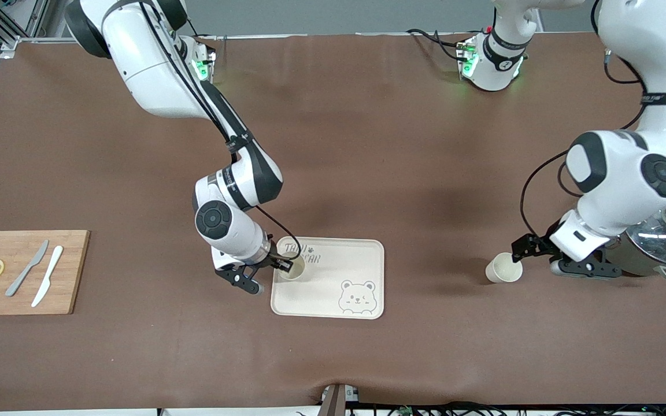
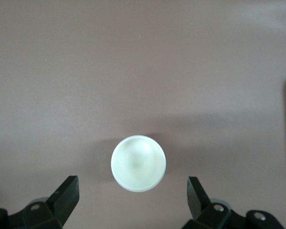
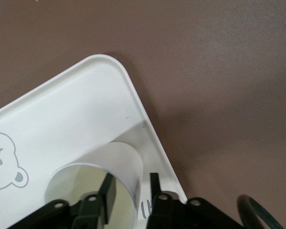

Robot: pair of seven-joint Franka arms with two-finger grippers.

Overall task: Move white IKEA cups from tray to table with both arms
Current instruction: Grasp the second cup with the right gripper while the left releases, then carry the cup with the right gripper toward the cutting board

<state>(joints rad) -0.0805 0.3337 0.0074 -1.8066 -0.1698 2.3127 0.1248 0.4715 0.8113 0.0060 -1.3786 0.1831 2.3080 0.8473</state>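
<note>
tray cup straddled, desk cup freed

right hand straddles the rim of the cup at the tray's 10 o'clock corner; next it needs to finish closing. left hand gapes wide beside the other cup, upright on the desk.

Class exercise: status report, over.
Left gripper open, cup released on table. Right gripper straddling second cup's wall on tray. Nothing obstructing.

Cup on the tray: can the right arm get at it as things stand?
Probably yes. The right gripper already straddles the wall of the cup on the tray, one finger inside and one outside; nothing blocks it.
</note>
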